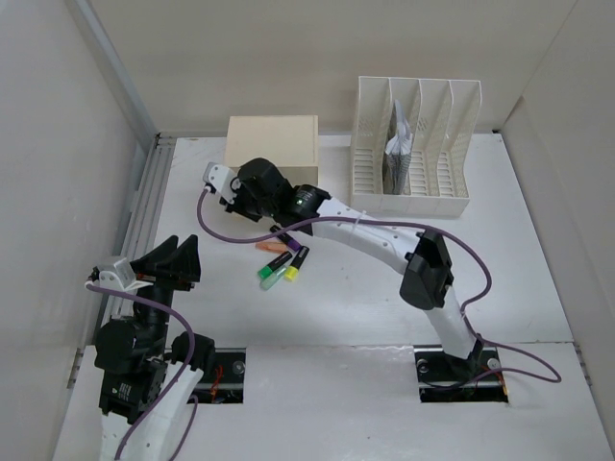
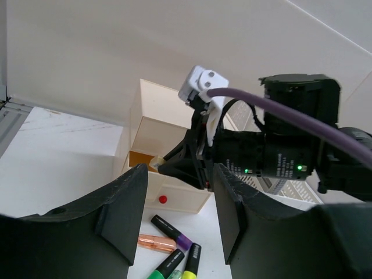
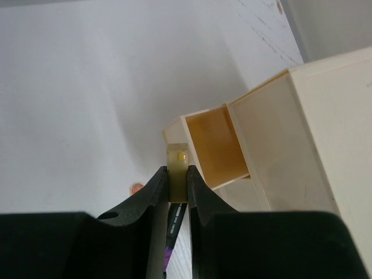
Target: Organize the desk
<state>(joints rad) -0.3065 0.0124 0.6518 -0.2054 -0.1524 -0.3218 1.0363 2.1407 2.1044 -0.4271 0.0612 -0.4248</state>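
**White matte worktop [image 1: 365, 317] awaits tidying as arm reaches drawer**

Spread flat between white walls beneath both arms, it carries loose marker pens [image 1: 283, 266] in green, yellow, purple and copper, clustered near its middle. Behind them a small beige drawer box [image 1: 272, 141] stands with its amber-lined drawer [image 3: 212, 145] pulled out, likely to receive pens. The right pincer [image 3: 177, 174] is clamped on a pale yellow pen end [image 3: 177, 160] just before that opening. The left pincer [image 2: 179, 180] is partly open, holding nothing. No lettering is legible.
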